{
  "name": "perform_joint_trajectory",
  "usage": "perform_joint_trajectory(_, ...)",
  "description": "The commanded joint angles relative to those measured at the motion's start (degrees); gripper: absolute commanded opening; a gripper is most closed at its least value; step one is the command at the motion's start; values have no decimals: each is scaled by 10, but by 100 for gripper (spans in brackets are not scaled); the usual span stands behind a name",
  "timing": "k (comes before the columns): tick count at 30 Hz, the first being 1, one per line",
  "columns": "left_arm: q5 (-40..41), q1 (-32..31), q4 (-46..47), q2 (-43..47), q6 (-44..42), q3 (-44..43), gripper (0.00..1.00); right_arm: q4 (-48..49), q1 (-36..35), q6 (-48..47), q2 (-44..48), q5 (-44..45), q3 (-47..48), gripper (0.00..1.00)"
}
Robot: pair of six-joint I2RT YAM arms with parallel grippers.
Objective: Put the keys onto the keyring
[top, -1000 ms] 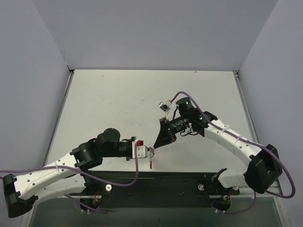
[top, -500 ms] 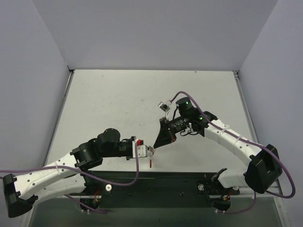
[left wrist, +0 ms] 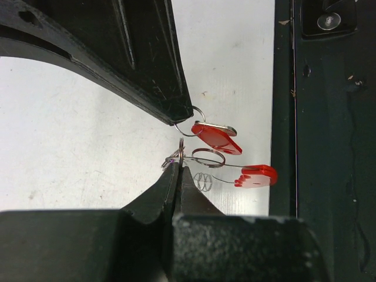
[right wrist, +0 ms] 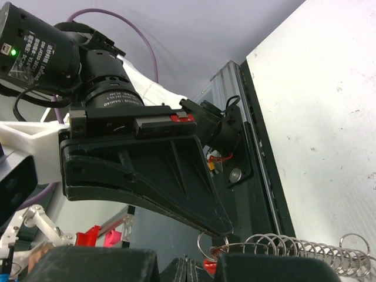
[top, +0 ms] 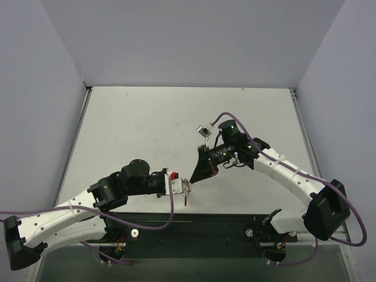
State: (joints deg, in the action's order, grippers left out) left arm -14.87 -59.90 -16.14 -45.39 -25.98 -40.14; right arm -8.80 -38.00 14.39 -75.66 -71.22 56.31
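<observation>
Both grippers meet well above the near middle of the table. My left gripper (top: 187,186) (left wrist: 178,165) is shut on the edge of a thin silver wire keyring (left wrist: 181,150). Its coil (left wrist: 208,157) stretches into several loops (right wrist: 294,244) in the right wrist view. A red toothed key (left wrist: 255,176) hangs from it on a thin wire and also shows in the top view (top: 186,201). My right gripper (top: 192,180) (left wrist: 189,113) (right wrist: 185,267) is shut on a small ring (left wrist: 195,122) that carries a second red-headed key (left wrist: 216,138). The two tips are about a finger-width apart.
The black base rail (top: 188,226) (left wrist: 329,147) runs along the near table edge, just beside the hanging key. The white table (top: 147,129) stretches back to grey walls. A purple cable (top: 170,211) loops off the left arm.
The left wrist has rolled a little and edged towards the right gripper, and the hanging red key has shifted slightly up. Both grippers stay shut.
</observation>
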Motion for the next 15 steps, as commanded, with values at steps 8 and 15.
perform_joint_trajectory(8, -2, -1, 18, 43, -18, 6, 0, 39, 0, 19, -5, -18, 7, 0)
perform_joint_trajectory(15, -9, 0, 22, 72, -18, 15, 0, 34, -6, -39, 30, -43, -6, 0)
